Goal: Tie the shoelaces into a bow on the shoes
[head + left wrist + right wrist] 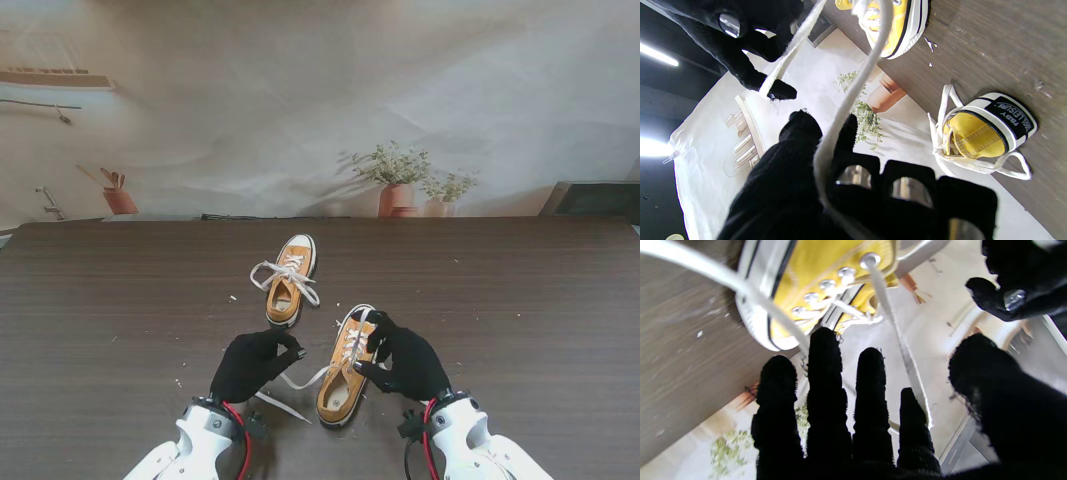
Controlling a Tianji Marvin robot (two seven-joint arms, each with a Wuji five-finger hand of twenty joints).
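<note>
Two yellow sneakers with white laces lie on the dark wooden table (120, 300). The near shoe (340, 388) sits between my two black-gloved hands. My left hand (250, 367) is closed on one of its laces (853, 90), which runs up between thumb and fingers. A second lace (900, 340) leads from the top eyelet to my right hand (408, 362) and lies along the index finger (912, 420). The thumb stands apart, and a pinch is not visible. The far shoe (288, 285) lies beyond, its laces tied in a bow.
Small white crumbs (233, 298) dot the table around the shoes. A loose lace end (285, 406) trails on the wood near my left hand. Behind the table's far edge hangs a printed backdrop with potted plants (395, 180).
</note>
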